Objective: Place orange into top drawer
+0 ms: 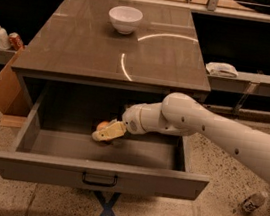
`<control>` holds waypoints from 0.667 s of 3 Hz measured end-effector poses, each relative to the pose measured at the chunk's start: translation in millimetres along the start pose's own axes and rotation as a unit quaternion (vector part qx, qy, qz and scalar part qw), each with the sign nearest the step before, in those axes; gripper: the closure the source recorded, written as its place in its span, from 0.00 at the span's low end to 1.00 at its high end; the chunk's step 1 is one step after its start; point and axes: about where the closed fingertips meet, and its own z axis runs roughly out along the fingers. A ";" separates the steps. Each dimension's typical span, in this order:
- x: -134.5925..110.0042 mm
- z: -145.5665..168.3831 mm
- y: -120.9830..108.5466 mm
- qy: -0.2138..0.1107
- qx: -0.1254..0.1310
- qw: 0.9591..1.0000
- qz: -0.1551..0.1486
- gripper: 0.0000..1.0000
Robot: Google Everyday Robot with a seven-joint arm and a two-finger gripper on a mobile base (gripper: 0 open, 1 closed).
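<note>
The end effector (107, 131) reaches into the open top drawer (40, 166) and is open at the orange (101, 125); a white bowl (125, 19) stands on the bench (83, 46).

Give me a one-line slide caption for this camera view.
Robot's hand reaches into the open top drawer, the orange at its tip; a white bowl sits on the tabletop.
</note>
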 end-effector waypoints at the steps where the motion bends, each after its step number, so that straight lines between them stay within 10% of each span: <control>1: 9.4 -21.7 1.8 -0.014 0.017 1.000 0.020 0.00; 2: 20.6 -49.4 1.2 -0.029 0.041 0.998 0.040 0.00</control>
